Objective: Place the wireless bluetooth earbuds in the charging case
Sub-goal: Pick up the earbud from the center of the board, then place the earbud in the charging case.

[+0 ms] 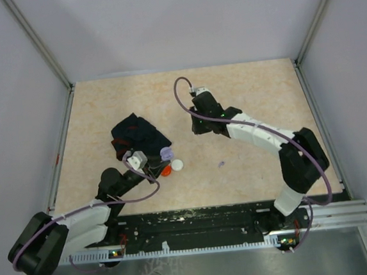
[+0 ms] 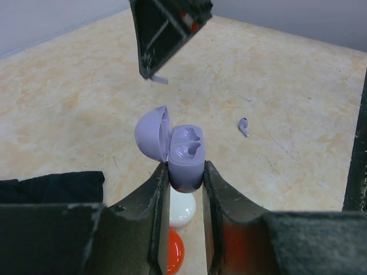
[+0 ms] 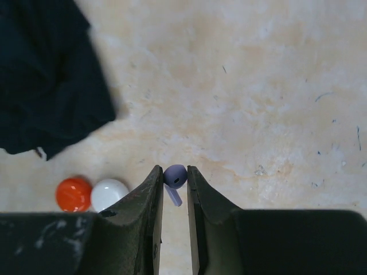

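My left gripper (image 2: 184, 169) is shut on the body of a lavender charging case (image 2: 186, 154), held above the table. The case's lid (image 2: 152, 134) is swung open to the left and both sockets are bare. The case shows in the top view as a small lavender blob (image 1: 166, 154) at the left gripper (image 1: 148, 161). My right gripper (image 3: 175, 172) is shut on the head of one lavender earbud (image 3: 175, 176), lifted off the table, stem pointing back between the fingers. It hangs over mid-table (image 1: 197, 128). A second lavender earbud (image 2: 243, 126) lies loose on the table (image 1: 221, 164).
A round white piece (image 1: 177, 166) and a round orange-red piece (image 1: 166, 171) lie on the table under the left gripper. A dark crumpled cloth (image 1: 138, 135) sits behind them. Metal rails edge the tabletop (image 1: 257, 92), and grey walls enclose it.
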